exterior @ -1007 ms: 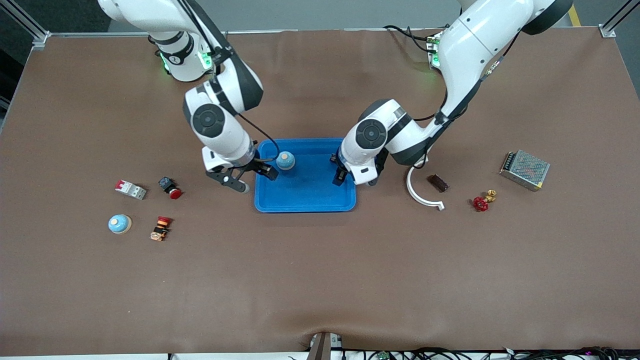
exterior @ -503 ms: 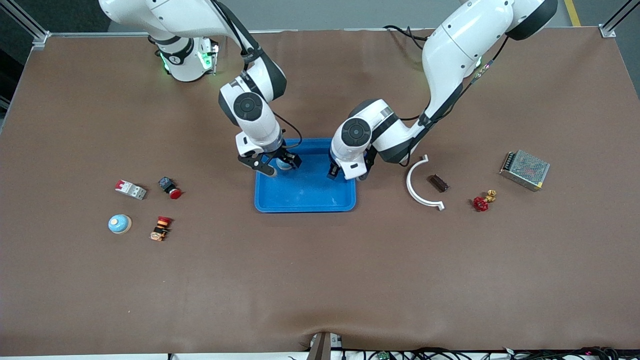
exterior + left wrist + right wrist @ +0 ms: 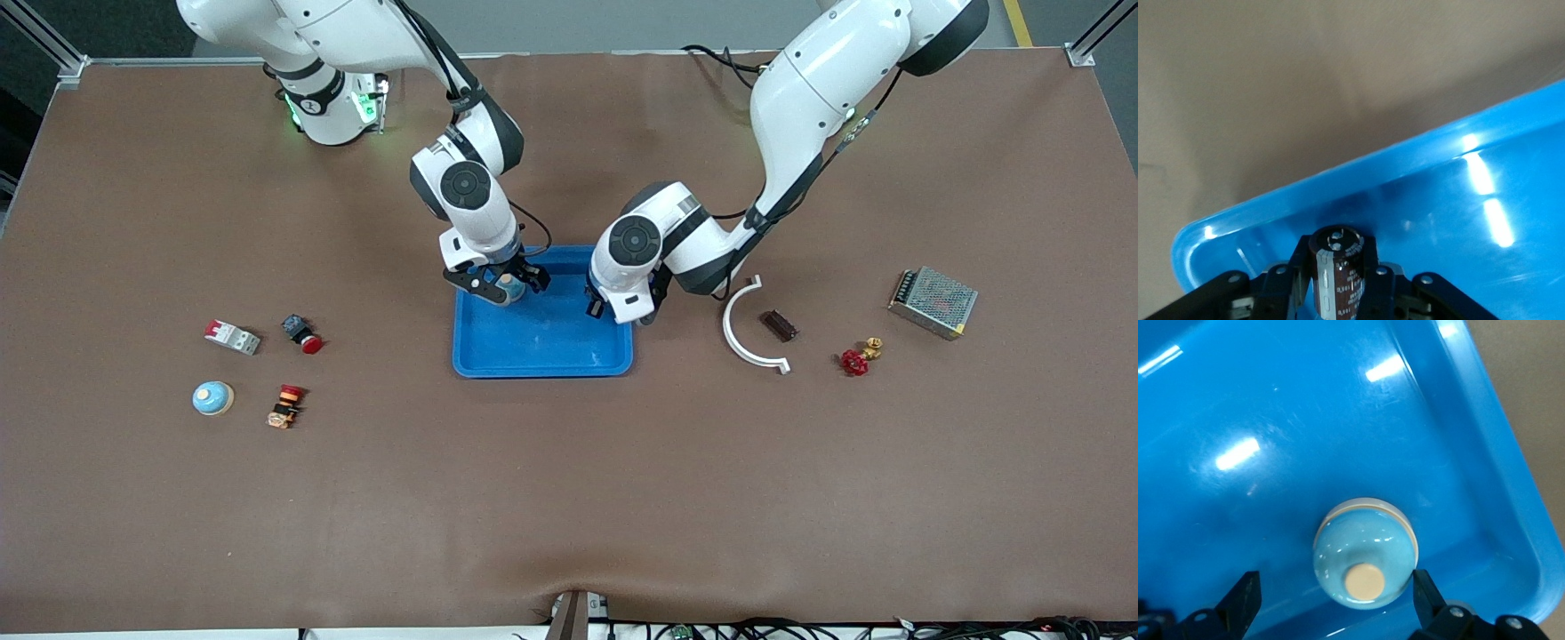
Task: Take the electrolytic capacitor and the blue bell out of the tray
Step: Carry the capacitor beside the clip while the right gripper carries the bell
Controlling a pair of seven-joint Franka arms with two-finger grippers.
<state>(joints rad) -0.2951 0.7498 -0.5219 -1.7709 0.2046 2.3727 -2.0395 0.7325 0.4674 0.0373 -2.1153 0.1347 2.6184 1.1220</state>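
Brown matting surrounds the blue tray [image 3: 542, 356], where the left gripper [image 3: 1338, 283] is clamped on the electrolytic capacitor [image 3: 1338, 273] and should lift straight, while the right gripper [image 3: 1331, 597], fingers spread, straddles the blue bell [image 3: 1365, 553] and should close squarely around its dome.

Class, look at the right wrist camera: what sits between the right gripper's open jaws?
The blue bell stands in the tray between the right gripper jaws, not yet clamped; the right wrist view shows it.
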